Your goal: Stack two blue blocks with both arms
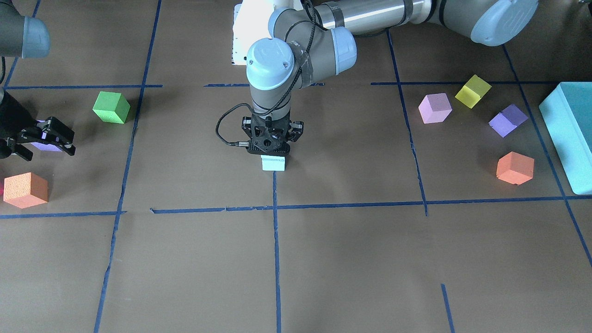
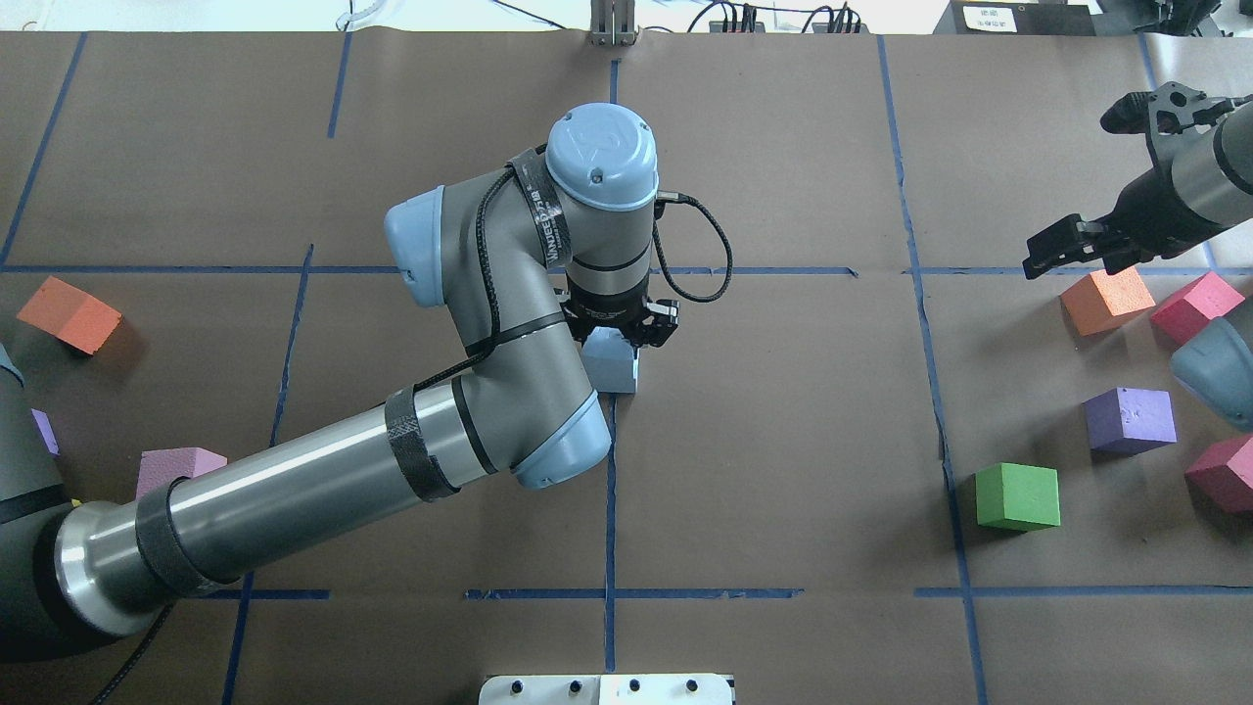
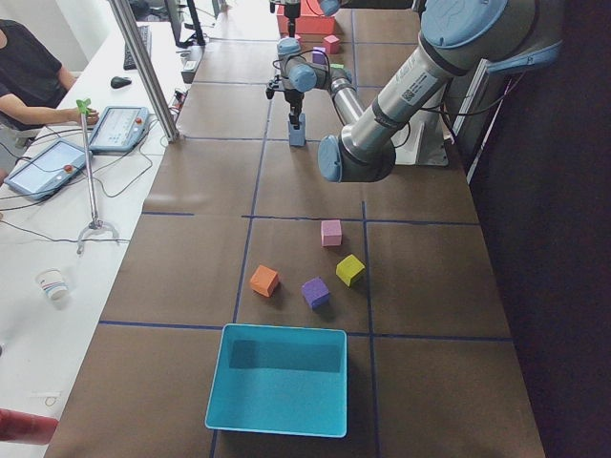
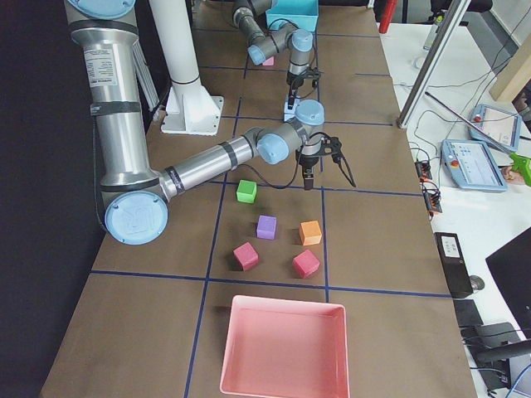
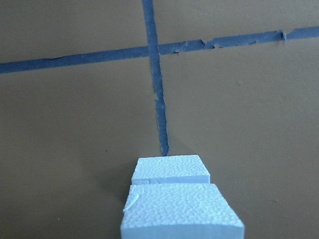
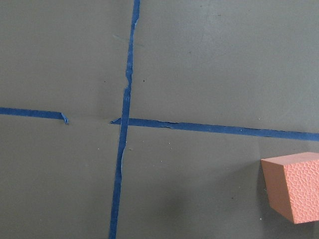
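**Stack nearly done, release left to do**

Both blue blocks are at the centre of the bench (image 1: 351, 259), at the end of a tape line. Top block (image 5: 182, 211) is on or just over bottom block (image 5: 170, 169); I can't tell if they touch. In the left wrist view the top one sits slightly toward the camera, so a strip of the bottom one's top face shows past it. Left fingers (image 2: 654, 328) straddle the top block and look clenched on it, though the pads are hidden. Right fingers (image 2: 1057, 245) are spread and empty, well off to the side, just beside an orange cube (image 2: 1106, 299). My read: pick and carry are done; what's left is seat, let go, lift straight up. The offset looks small enough to hold
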You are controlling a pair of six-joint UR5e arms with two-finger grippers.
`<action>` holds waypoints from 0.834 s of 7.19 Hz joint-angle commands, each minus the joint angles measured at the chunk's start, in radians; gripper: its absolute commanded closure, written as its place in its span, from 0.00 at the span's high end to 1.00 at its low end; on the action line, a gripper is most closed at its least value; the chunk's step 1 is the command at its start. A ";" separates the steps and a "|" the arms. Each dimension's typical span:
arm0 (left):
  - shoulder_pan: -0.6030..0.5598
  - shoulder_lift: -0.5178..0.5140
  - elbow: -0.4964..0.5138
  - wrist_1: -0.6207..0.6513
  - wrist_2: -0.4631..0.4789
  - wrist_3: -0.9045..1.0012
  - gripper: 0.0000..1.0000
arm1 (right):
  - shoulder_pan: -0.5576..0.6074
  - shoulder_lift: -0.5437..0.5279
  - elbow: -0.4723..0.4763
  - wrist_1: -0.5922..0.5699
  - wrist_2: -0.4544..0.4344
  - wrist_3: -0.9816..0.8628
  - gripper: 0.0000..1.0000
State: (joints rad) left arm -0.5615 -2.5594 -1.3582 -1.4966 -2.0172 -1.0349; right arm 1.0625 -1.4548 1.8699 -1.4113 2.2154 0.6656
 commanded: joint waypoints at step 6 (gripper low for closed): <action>0.000 0.005 0.007 -0.051 0.000 0.001 1.00 | -0.001 0.001 -0.005 0.000 0.000 0.000 1.00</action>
State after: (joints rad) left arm -0.5615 -2.5548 -1.3508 -1.5436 -2.0172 -1.0336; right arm 1.0616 -1.4542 1.8654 -1.4113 2.2151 0.6658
